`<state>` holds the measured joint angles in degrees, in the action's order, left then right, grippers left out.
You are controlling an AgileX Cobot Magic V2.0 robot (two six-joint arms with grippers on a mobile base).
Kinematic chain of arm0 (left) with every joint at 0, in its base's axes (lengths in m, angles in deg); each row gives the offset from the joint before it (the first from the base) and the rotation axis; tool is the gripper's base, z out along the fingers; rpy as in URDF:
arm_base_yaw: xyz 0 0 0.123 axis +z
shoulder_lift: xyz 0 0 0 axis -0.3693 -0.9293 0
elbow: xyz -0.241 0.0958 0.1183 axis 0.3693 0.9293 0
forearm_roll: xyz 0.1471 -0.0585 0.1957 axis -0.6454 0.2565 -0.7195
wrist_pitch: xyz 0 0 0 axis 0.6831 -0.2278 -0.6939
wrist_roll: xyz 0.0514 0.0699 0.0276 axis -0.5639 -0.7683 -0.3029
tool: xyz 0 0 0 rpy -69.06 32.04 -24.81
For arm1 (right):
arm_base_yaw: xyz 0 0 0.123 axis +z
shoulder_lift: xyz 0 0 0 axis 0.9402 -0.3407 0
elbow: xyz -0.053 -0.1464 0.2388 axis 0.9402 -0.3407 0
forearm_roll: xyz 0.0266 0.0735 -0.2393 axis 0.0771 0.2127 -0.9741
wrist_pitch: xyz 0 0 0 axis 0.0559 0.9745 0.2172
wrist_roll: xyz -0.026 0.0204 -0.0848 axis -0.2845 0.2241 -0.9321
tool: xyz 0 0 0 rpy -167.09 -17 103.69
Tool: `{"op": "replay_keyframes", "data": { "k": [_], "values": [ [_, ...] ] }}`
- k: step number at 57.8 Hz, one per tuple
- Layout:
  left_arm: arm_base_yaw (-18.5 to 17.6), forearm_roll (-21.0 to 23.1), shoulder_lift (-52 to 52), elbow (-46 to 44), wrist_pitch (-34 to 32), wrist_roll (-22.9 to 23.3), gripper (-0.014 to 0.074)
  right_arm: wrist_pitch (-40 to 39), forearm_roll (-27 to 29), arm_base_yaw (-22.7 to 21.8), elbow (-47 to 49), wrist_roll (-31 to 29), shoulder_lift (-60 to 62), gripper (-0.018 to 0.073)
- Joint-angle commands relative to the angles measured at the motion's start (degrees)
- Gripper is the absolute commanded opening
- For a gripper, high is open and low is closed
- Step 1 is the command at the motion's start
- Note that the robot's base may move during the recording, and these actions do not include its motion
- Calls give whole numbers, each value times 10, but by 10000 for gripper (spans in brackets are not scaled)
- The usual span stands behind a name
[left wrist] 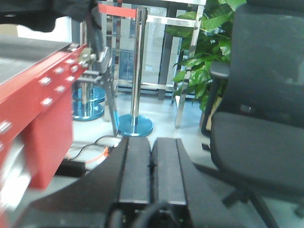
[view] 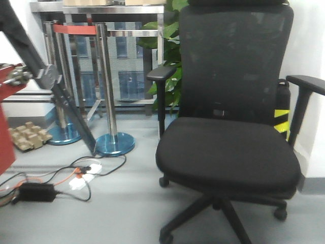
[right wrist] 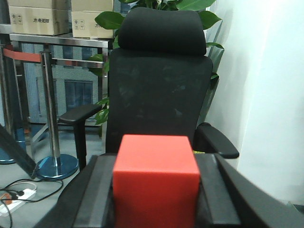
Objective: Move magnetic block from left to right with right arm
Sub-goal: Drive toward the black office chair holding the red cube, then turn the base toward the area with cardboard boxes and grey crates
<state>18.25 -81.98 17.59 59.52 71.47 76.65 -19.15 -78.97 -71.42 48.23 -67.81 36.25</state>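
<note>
Between the fingers of the right gripper, the block is sitting clamped, showing only in the right wrist view. The left wrist view is showing the left gripper pressed together, holding nothing.

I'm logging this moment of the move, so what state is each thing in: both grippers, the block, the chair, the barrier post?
right gripper: shut on the magnetic block.
magnetic block: held between the right fingers, upright.
left gripper: shut, holding nothing.
office chair: upright, nobody seated.
barrier post: standing upright on its base.
</note>
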Motion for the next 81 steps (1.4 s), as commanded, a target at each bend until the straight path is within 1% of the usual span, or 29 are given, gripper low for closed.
{"op": "replay_keyframes", "data": {
  "k": [1, 81],
  "values": [
    [2, 2, 4, 6, -48, 4, -126, -51, -6, -3, 17, -3, -5, 255],
    [2, 2, 4, 6, -48, 4, -126, -51, -6, -3, 17, -3, -5, 255]
  ]
}}
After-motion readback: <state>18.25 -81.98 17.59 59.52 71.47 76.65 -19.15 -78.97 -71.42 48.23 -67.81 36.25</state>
